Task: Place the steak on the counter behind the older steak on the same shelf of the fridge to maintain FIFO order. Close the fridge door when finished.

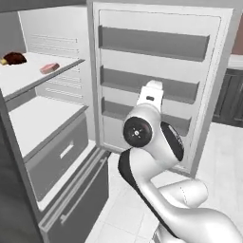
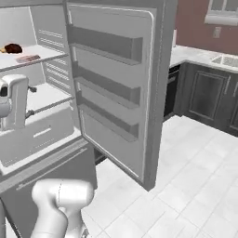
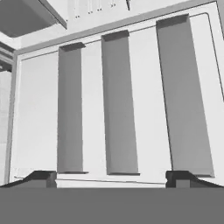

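The fridge [image 1: 47,118] stands open. On its upper white shelf [image 1: 28,83] lies the dark brown steak [image 1: 14,58] with its tan end, deep at the left. The flat pink older steak [image 1: 49,68] rests nearer the shelf's front edge; both also appear as the steak [image 2: 12,48] and older steak [image 2: 28,58]. My gripper [image 3: 111,177] is open and empty, fingertips wide apart. It faces the white inner side of the fridge door [image 1: 156,71] and its grey bins [image 3: 118,100]. The gripper [image 2: 30,100] hovers in front of the door's middle bin, apart from both steaks.
The fridge's lower drawer front [image 1: 76,199] with its bar handle sits below the shelves. The open door [image 2: 116,83] juts out between the fridge and the kitchen. A white counter [image 2: 195,55] over dark cabinets with a sink [image 2: 225,59] runs at the right, with tiled floor [image 2: 186,186] in front.
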Tool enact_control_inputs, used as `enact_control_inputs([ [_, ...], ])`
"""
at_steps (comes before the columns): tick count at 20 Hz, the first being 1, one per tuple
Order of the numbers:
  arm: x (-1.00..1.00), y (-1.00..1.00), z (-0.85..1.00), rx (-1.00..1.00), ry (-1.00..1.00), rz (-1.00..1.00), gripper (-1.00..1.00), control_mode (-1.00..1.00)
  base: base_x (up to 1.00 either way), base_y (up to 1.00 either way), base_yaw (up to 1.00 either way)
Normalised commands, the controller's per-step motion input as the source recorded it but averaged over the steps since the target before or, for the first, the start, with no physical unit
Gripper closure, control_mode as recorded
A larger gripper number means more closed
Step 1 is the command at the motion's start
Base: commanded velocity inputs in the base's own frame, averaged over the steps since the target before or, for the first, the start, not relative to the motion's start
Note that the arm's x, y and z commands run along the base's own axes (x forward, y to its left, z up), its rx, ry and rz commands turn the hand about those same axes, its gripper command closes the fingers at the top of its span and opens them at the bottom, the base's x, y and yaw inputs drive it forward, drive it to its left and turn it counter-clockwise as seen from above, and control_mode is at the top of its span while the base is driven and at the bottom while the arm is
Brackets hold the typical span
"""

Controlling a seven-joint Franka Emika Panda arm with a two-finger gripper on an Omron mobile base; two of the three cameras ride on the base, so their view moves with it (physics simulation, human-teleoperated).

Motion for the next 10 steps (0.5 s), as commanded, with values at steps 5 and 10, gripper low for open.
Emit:
enact_control_inputs([
  [5, 0.0, 0.0, 0.0, 0.0, 0.0, 0.0, -1.0, 1.0, -0.39, -0.03, -0.86],
  [10, 0.0, 0.0, 0.0, 0.0, 0.0, 0.0, -1.0, 1.0, -0.33, -0.22, -0.69],
])
